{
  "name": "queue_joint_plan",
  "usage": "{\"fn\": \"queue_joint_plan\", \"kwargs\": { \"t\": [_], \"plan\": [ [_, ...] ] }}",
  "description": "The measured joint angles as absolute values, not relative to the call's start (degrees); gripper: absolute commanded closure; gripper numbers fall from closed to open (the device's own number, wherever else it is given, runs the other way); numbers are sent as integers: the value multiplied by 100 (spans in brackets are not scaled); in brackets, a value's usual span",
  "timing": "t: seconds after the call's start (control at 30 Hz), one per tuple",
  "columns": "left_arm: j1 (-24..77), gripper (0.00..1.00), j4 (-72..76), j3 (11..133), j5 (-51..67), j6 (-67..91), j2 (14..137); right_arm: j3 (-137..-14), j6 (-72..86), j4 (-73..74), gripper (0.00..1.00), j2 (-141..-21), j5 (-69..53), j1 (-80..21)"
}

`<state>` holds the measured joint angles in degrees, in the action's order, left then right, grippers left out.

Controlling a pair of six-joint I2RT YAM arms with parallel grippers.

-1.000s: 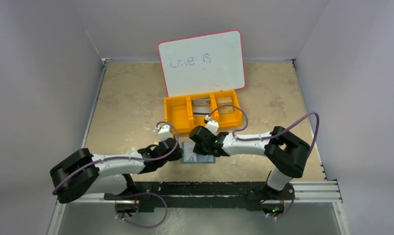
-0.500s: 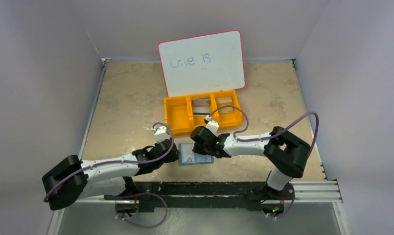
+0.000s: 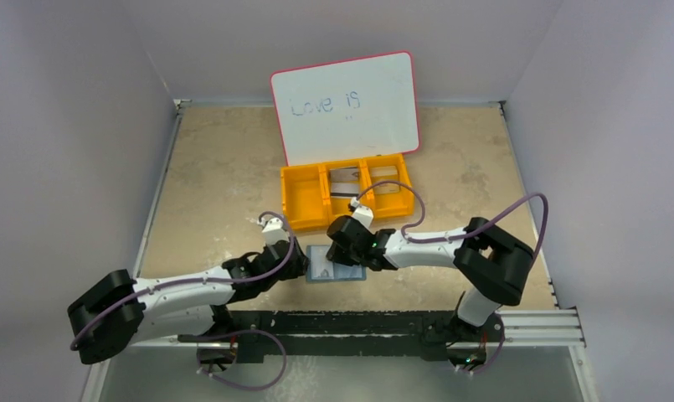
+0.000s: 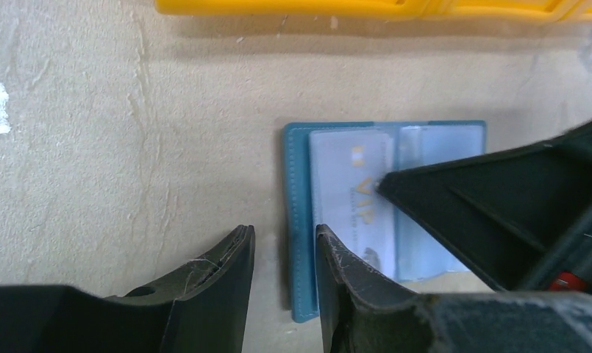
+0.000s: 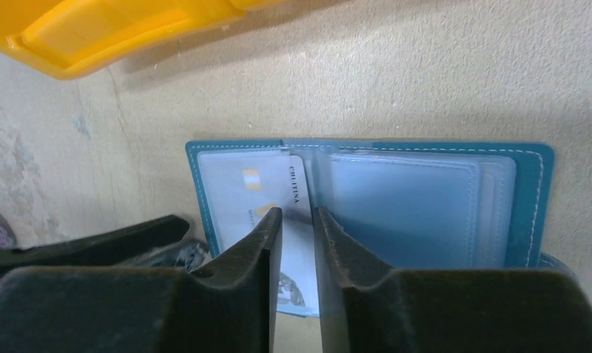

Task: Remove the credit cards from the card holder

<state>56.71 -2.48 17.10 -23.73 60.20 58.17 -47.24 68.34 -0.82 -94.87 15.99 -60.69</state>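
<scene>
Wallet point(image 5: 425, 213) lies open on surface point(image 4: 131, 147), card point(image 5: 234, 184) in pocket; left tool point(image 4: 282, 235) and right tool point(image 5: 298, 215) slightly parted, grasping nothing.

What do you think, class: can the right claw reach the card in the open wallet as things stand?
Probably yes: the wallet lies open, nothing covers the card, and the right claw hangs just above it. The left claw sits beside the wallet.

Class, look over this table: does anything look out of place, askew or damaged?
The whiteboard behind the orange bin sits crooked to the table edges. The wallet lies open. Nothing looks spilled or damaged.
</scene>
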Motion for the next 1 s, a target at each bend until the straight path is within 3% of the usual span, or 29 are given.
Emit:
{"fn": "queue_joint_plan", "kwargs": {
  "t": [0.17,0.37,0.53,0.83,1.0],
  "plan": [
    [5671,65,-84,1730,-2351,6042,6171,-4451,6790,-213,68,-9229,1522,-6069],
    [5671,54,-141,1734,-2309,6047,5981,-4390,6772,-242,67,-9153,1437,-6069],
    [5671,51,-91,1758,-2244,6047,5531,-4318,6751,-368,67,-9153,1385,-6069],
    [5671,67,659,1612,-1861,6357,5951,-4171,6803,-515,67,-9072,1380,-6069],
    [5671,68,1072,1441,-1712,6519,6171,-4150,6820,-526,67,-9054,1378,-6069]
  ]
}}
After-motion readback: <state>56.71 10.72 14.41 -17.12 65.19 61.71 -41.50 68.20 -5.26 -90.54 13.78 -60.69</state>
